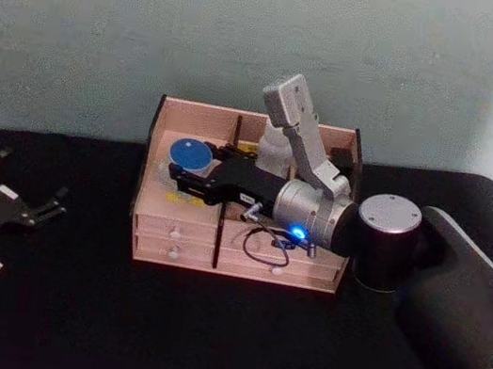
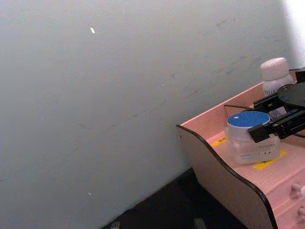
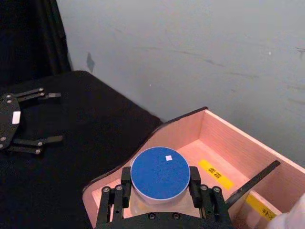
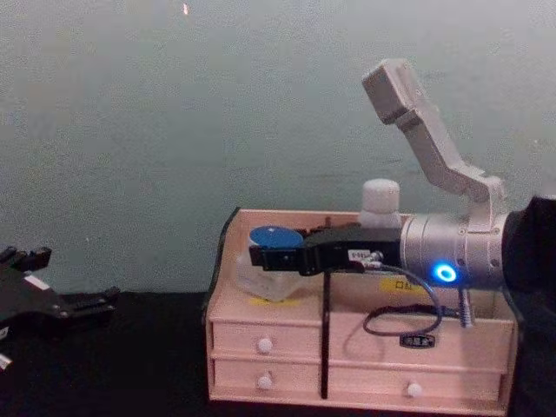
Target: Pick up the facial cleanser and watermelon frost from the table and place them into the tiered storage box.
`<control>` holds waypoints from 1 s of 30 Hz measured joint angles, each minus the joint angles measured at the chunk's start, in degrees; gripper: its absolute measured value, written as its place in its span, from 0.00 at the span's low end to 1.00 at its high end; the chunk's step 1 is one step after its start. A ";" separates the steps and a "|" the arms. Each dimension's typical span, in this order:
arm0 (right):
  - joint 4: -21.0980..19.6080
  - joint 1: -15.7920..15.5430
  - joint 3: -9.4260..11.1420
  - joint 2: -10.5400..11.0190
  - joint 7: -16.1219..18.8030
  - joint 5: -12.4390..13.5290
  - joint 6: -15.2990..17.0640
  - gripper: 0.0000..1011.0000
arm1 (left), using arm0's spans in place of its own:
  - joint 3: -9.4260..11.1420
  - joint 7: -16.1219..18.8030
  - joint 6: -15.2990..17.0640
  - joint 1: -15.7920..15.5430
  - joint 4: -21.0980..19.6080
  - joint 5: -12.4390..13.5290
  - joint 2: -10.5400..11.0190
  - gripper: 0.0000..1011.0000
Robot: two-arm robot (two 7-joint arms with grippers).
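The watermelon frost [image 3: 160,172], a clear jar with a blue lid, sits low in the left compartment of the tiered storage box [image 1: 204,112]. My right gripper [image 3: 160,185] is shut on it, one finger on each side of the lid. From the chest view the watermelon frost [image 4: 271,236] looks close to the compartment floor. The facial cleanser [image 1: 276,152], a white bottle, stands upright in a rear compartment behind my right arm. My left gripper [image 1: 33,177] is open and idle over the black table at far left.
The storage box [image 4: 261,334] has small white-knobbed drawers along its front and yellow labels inside. A pale wall rises right behind it. Black tabletop [image 1: 202,330] spreads in front and to the left. A loose cable [image 4: 408,334] hangs from my right wrist.
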 joint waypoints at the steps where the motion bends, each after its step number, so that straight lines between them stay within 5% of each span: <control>1: 0.00 -0.03 0.03 -0.01 -0.03 -0.06 0.04 0.70 | 0.00 0.00 0.00 0.00 -0.01 0.00 0.00 0.99; 16: -0.06 -0.07 -0.12 0.04 0.10 0.06 0.04 0.70 | 0.00 0.00 0.00 0.00 0.00 0.00 0.00 0.99; 30: -0.12 -0.07 -0.19 0.09 0.17 0.16 0.03 0.99 | 0.00 0.00 0.00 0.00 0.00 0.00 0.00 0.99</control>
